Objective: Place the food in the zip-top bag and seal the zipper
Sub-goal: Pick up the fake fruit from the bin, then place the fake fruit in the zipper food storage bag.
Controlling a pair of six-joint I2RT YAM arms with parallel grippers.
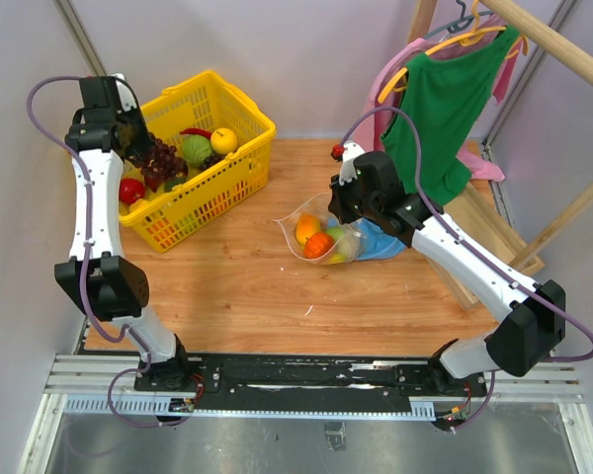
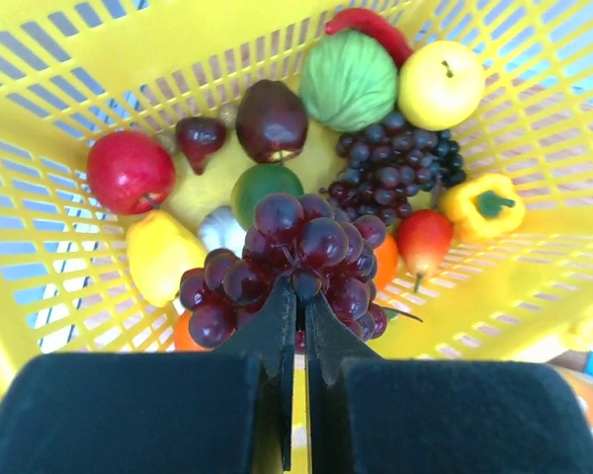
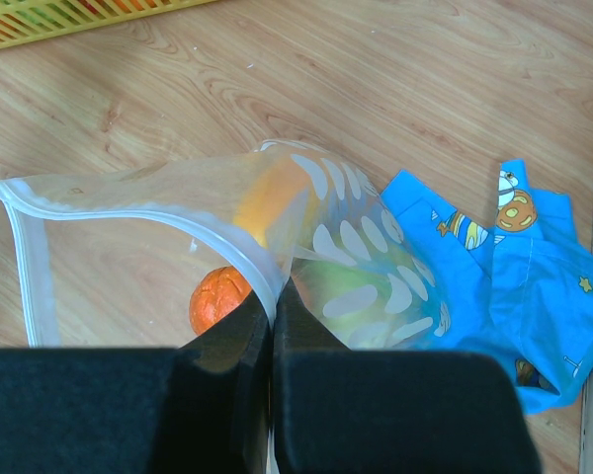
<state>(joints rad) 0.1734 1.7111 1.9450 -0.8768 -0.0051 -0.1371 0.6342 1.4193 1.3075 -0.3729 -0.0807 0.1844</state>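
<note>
A light, knobbly dark purple toy grape bunch [image 2: 298,242] is clamped by the left gripper [image 2: 298,288] over the yellow mesh basket [image 2: 79,59]; the limp clear zip-top bag [image 3: 128,212], on the table [image 3: 395,79], is pinched at its rim by the right gripper [image 3: 272,296].

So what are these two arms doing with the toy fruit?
They're filling a clear zip-top bag with toy food. The left gripper is shut on a bunch of dark grapes over the yellow basket. The right gripper pinches the bag's zipper edge, holding it open. An orange and other pieces lie inside; the bag is unsealed.
</note>
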